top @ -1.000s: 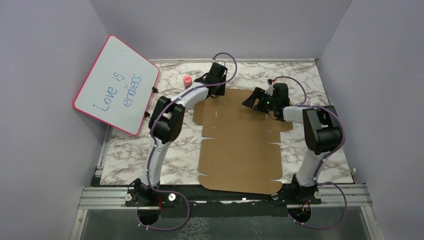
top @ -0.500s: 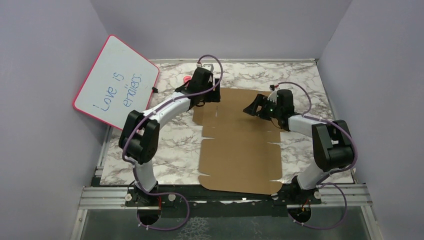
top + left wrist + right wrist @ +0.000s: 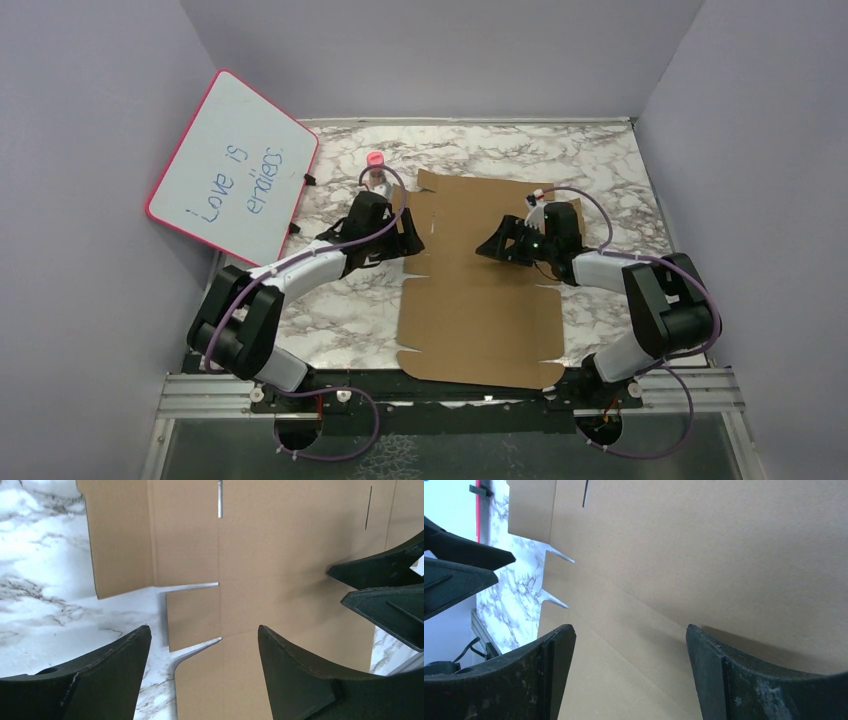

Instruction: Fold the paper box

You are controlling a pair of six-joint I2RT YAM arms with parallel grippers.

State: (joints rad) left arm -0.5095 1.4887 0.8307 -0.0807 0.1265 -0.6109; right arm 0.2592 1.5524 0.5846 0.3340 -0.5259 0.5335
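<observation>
The paper box (image 3: 480, 300) is a flat brown cardboard sheet with flaps and slits, lying on the marble table. My left gripper (image 3: 414, 240) is open and empty, low at the sheet's left edge by a small side tab. In the left wrist view (image 3: 204, 632) its jaws straddle the slit (image 3: 195, 650) beside that tab (image 3: 192, 612). My right gripper (image 3: 485, 250) is open and empty over the sheet's middle, pointing left. In the right wrist view (image 3: 630, 630) only cardboard (image 3: 704, 555) lies between its jaws. The two grippers face each other.
A pink-framed whiteboard (image 3: 235, 170) leans on the left wall. A small pink-capped bottle (image 3: 375, 165) stands on the marble table (image 3: 600, 160) just behind the left arm. Grey walls close in the left, right and back. A metal rail (image 3: 450, 395) runs along the near edge.
My left arm pulled back from the sheet's far left corner to its left edge, uncovering the far flap. My right gripper came nearer over the sheet. The sheet stayed flat.
</observation>
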